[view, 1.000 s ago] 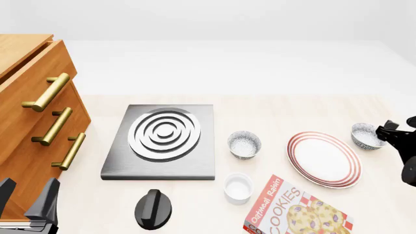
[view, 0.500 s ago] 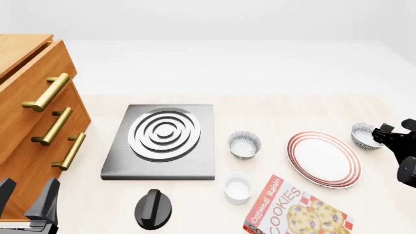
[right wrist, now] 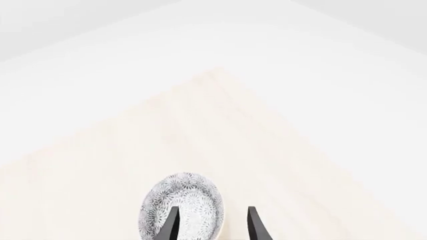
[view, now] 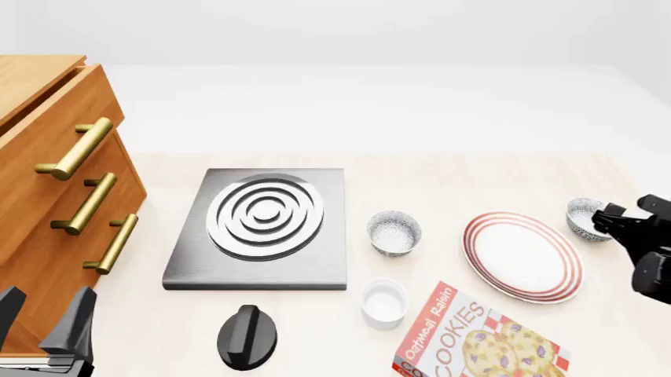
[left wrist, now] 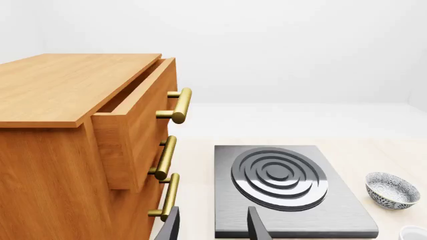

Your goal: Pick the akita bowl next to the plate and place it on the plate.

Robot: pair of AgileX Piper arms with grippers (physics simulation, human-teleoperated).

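The step in hand is the reach for the bowl [view: 583, 217], which sits just right of the plate [view: 522, 256]. The right gripper [right wrist: 212, 224] is at it with jaws spread, one finger [right wrist: 169, 226] over the bowl's inside and the other outside its rim. Next it needs to settle lower and close on that rim. The left gripper [left wrist: 212, 229] idles near left, jaws spread and empty.

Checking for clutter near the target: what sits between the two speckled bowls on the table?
In the front view, only the plate lies between the middle bowl and the akita bowl by the right gripper.
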